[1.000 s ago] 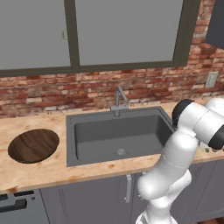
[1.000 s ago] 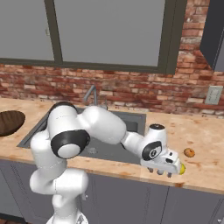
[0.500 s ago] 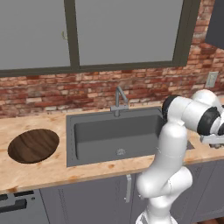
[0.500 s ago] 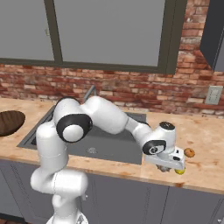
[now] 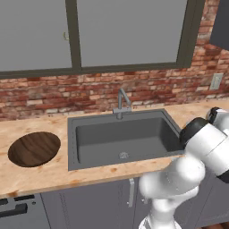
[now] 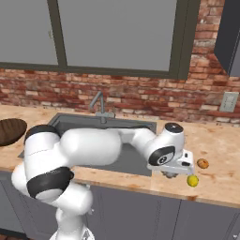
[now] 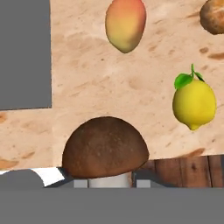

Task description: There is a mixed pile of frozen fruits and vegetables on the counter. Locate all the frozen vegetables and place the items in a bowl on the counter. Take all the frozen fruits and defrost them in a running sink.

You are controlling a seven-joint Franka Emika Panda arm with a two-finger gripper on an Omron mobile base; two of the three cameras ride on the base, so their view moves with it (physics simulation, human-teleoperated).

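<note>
brick wall (image 5: 44,91), window (image 5: 71,33) — wall outlet (image 6: 228,101)

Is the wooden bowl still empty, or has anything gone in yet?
Empty. In the left base view the bowl on the counter shows only bare dark wood grain inside.

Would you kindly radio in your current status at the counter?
Gripper shut on brown-capped mushroom with pale stem. Bright yellow lemon-like ball with green leaf, red-blushed yellow-orange oval fruit lie apart on tan wood-grain counter. Nothing blocking.
</note>
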